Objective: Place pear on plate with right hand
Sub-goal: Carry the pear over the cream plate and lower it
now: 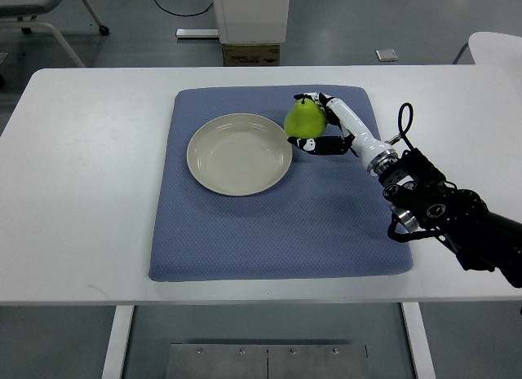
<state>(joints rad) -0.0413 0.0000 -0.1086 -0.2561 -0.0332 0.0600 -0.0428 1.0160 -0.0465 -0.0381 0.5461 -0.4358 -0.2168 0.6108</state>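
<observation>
A green pear [304, 118] is held in my right hand [320, 122], whose fingers curl around it from the right and below. The pear hangs just off the right rim of a round beige plate [239, 154], which lies on a blue mat [277, 183]. The right arm comes in from the lower right edge. The left arm is out of view.
The blue mat lies on a white table [81, 167]. A white machine base and a cardboard box [250, 53] stand beyond the table's far edge. A chair [49, 12] stands at the far left, and a white round surface [497, 49] at the far right.
</observation>
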